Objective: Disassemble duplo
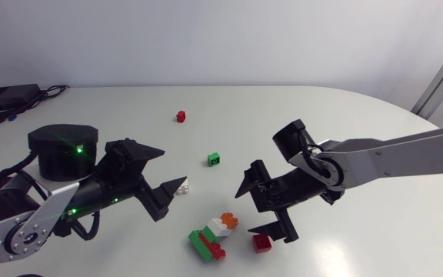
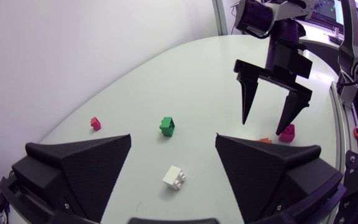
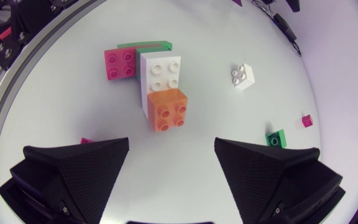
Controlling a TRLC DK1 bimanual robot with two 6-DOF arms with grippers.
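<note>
Head view. Duplo stack (image 1: 214,235) of joined green, red, white and orange bricks lies on the desk (image 1: 321,115) near its 6 o'clock edge. A loose red brick (image 1: 262,243) sits at the stack's 3 o'clock, near it. Right jaws are released and empty at the stack's 2 o'clock, with one tip by the red brick. Left jaws are released and empty at the stack's 10 o'clock, with a white brick (image 1: 184,188) under them. Green brick (image 1: 214,160) is at the stack's 12 o'clock. Small red brick (image 1: 181,116) is farther off at 11.
</note>
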